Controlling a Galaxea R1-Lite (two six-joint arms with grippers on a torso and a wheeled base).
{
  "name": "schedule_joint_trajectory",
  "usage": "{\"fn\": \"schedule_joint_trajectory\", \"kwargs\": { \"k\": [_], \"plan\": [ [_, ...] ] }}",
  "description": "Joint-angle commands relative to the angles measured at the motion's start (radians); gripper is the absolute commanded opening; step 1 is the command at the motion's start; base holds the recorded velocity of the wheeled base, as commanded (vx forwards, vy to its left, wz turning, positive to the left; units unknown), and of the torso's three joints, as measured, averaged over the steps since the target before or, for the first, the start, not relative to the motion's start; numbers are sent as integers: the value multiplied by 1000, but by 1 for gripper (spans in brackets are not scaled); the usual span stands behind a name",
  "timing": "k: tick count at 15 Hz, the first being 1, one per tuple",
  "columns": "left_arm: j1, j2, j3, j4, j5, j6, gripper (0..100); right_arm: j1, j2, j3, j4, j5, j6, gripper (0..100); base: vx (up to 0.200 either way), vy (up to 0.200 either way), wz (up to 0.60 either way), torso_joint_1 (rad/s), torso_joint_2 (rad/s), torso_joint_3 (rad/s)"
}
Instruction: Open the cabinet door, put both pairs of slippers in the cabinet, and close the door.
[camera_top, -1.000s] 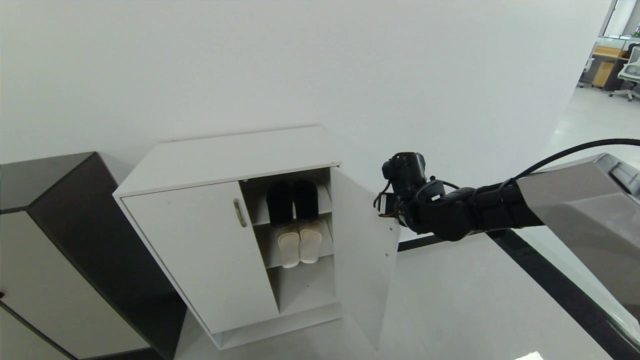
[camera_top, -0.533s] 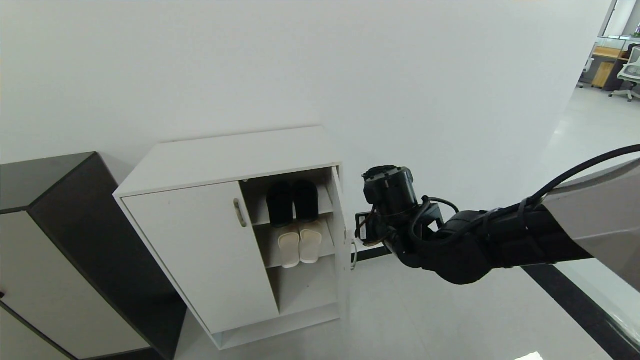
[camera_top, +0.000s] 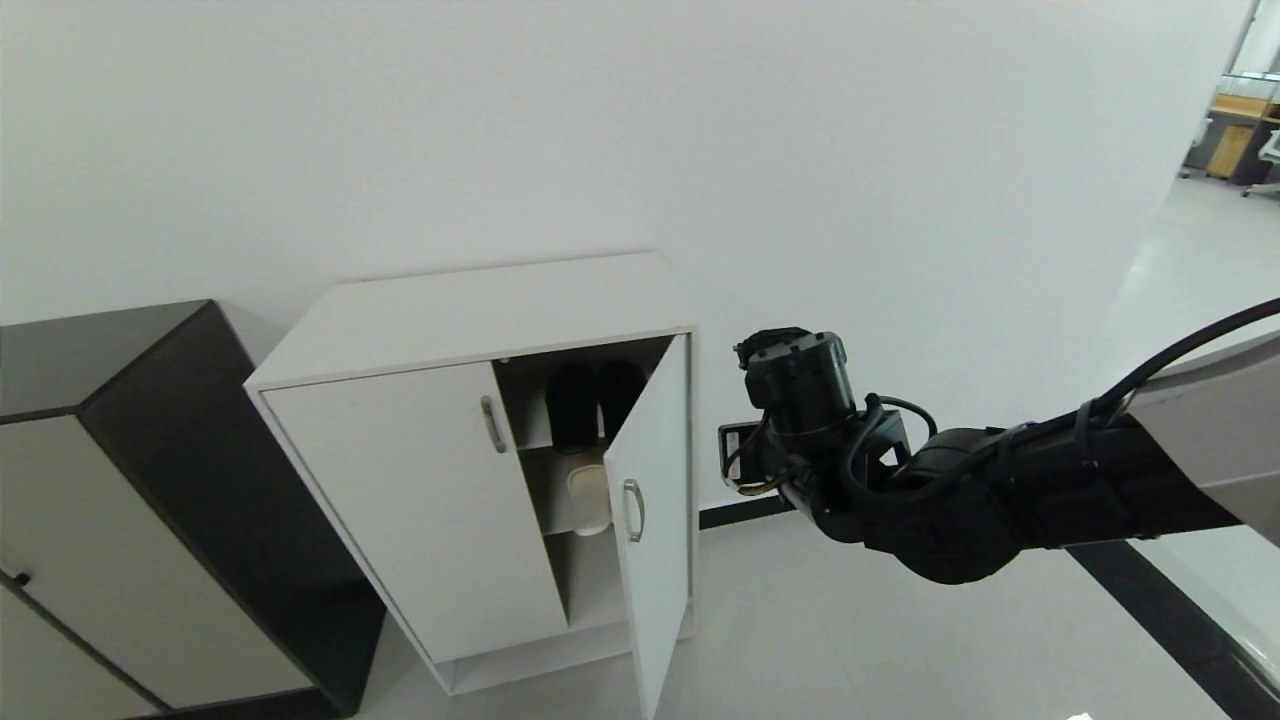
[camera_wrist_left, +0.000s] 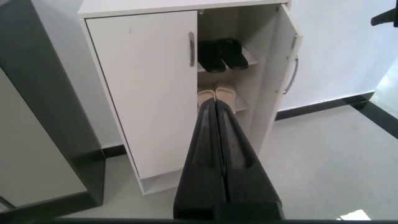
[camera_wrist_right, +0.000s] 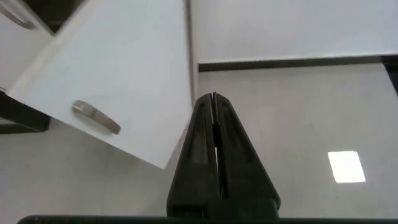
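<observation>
The white cabinet (camera_top: 470, 310) stands against the wall with its left door closed and its right door (camera_top: 650, 500) ajar, about half way round. Black slippers (camera_top: 590, 400) lie on the top shelf and white slippers (camera_top: 590, 490) on the shelf below, partly hidden by the door. My right gripper (camera_top: 738, 458) hangs shut just right of the door's outer face, apart from its handle (camera_top: 632, 510). In the right wrist view the shut gripper (camera_wrist_right: 213, 99) sits near the door's edge (camera_wrist_right: 124, 93). My left gripper (camera_wrist_left: 215, 106) is shut and empty, in front of the cabinet opening.
A dark cabinet (camera_top: 120, 480) stands close on the left of the white one. Open grey floor (camera_top: 850, 640) spreads to the right, crossed by a black strip (camera_top: 1150, 610). The white wall runs behind.
The right door has swung from wide open to half closed, with my right arm following it leftward. The head camera has shifted slightly.
</observation>
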Motion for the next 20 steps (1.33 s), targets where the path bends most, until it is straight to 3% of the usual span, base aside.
{"fn": "schedule_joint_trajectory", "kwargs": {
  "k": [1,6,10,12,15,20],
  "plan": [
    [0,0,0,0,0,-1,0,2,-2,0,2,-2,0,0,0,0,600,2,2,2],
    [0,0,0,0,1,-2,0,2,-2,23,-58,12,-6,0,0,0,240,3,1,0],
    [0,0,0,0,1,-2,0,-12,-3,145,-238,124,-57,0,0,0,0,0,0,0],
    [0,0,0,0,3,-2,0,-50,-13,244,-388,233,-81,0,0,0,0,0,0,0],
    [0,0,0,0,1,1,0,-105,-34,385,-494,414,-83,0,0,0,0,0,0,0],
    [0,0,0,0,0,1,0,-131,-2,419,-549,451,-83,0,160,0,0,-1,5,5]
  ]
}}
